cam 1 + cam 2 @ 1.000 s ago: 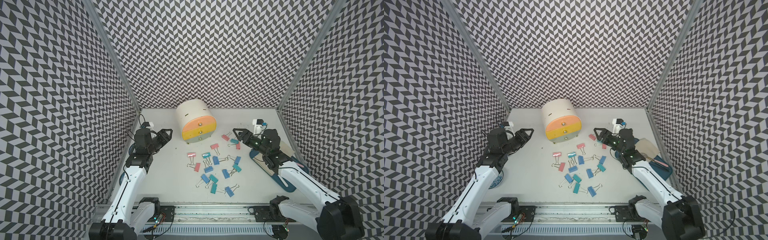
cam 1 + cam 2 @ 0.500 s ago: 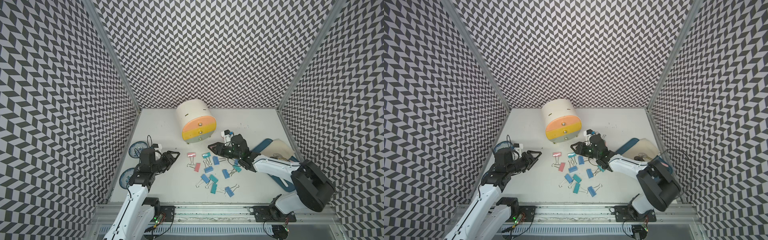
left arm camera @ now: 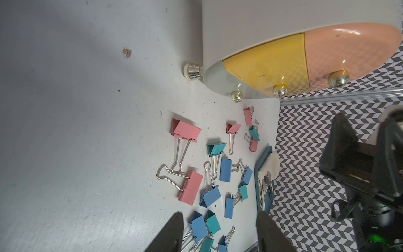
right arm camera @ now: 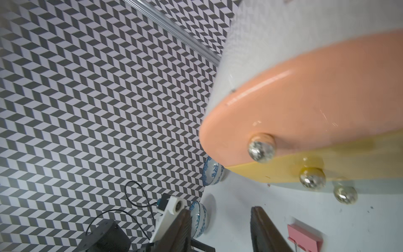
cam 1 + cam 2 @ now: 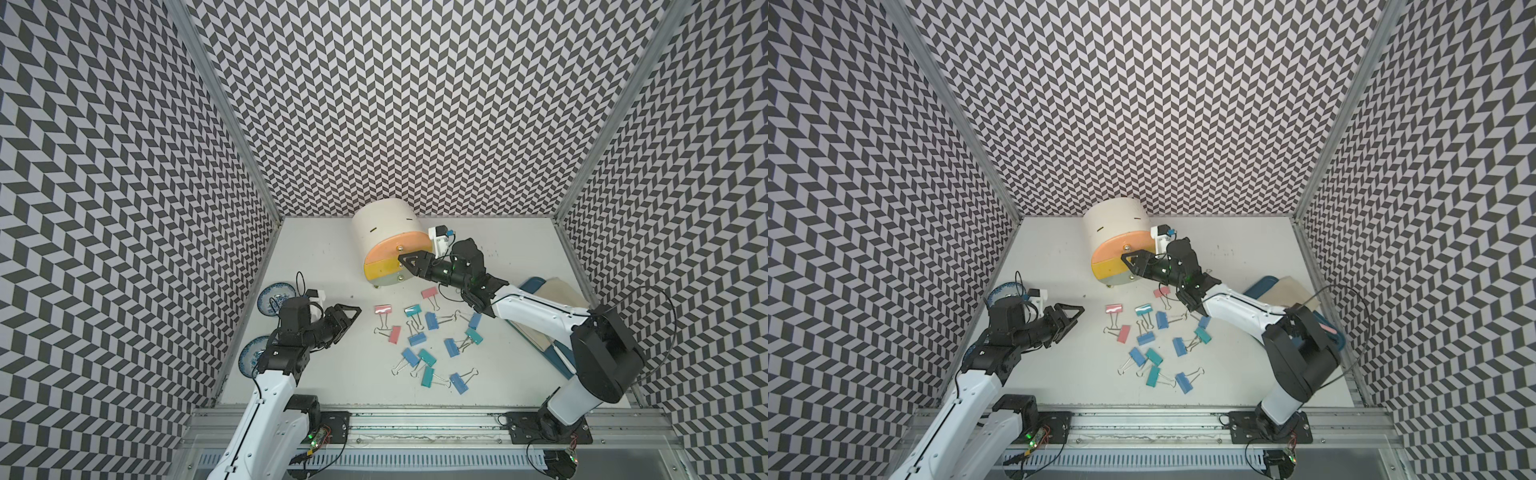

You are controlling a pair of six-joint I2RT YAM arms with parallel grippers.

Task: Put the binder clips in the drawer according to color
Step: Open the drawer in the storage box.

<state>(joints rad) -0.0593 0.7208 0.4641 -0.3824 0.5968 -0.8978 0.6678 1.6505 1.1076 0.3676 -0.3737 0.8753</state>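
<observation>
Several binder clips, pink point(image 5: 383, 309), teal point(image 5: 412, 311) and blue point(image 5: 432, 321), lie loose on the white table in front of the drawer unit point(image 5: 384, 222). The unit is closed, with a pink top drawer point(image 5: 384, 254), a yellow one point(image 5: 382, 271) and a pale one below. My right gripper point(image 5: 409, 264) stands open right at the pink front, near its knob point(image 4: 261, 150), holding nothing. My left gripper point(image 5: 349, 316) is open and empty, low over the table just left of the clips point(image 3: 197, 224). Both top views show this; the drawer unit point(image 5: 1113, 220) and right gripper point(image 5: 1131, 262) match.
Two blue-patterned bowls point(image 5: 270, 297) point(image 5: 250, 361) sit along the left wall beside my left arm. A blue tray point(image 5: 559, 359) with a beige cloth point(image 5: 559, 291) and cutlery lies at the right, partly under my right arm. Patterned walls close three sides.
My right arm has swung from the table's right side to the drawer front, its jaws narrower than before. My left arm has dropped forward and down beside the clips.
</observation>
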